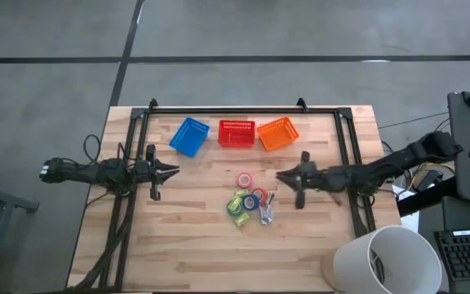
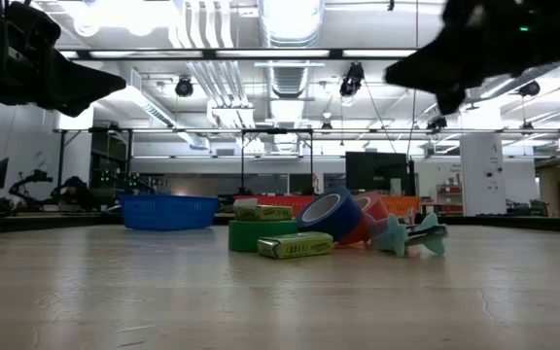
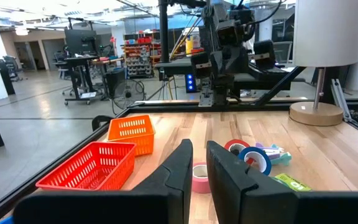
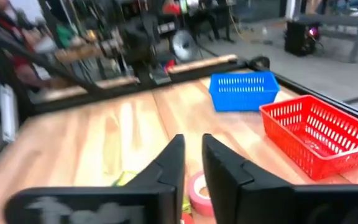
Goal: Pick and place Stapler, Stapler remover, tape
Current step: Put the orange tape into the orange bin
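Near the table's middle lies a small heap: a pink tape roll [image 1: 244, 180] flat on the wood, a blue roll [image 1: 251, 201] leaning on a red one [image 1: 260, 196], a green roll [image 1: 236, 204], yellow-green blocky items [image 1: 239, 220] and a teal stapler remover [image 1: 266, 214]. I cannot make out a stapler. My left gripper [image 1: 175, 171] hovers shut to the left of the heap, pointing at it. My right gripper [image 1: 281, 175] hovers shut to its right, also pointing at it. In the wrist views the pink roll [image 3: 199, 177] [image 4: 197, 193] shows beyond each pair of fingers.
Three baskets stand in a row along the far side: blue [image 1: 190, 135], red [image 1: 237, 133] and orange [image 1: 278, 134]. A lamp with a white shade [image 1: 388, 260] stands at the near right corner. A black frame [image 1: 243, 110] borders the table's far edge and sides.
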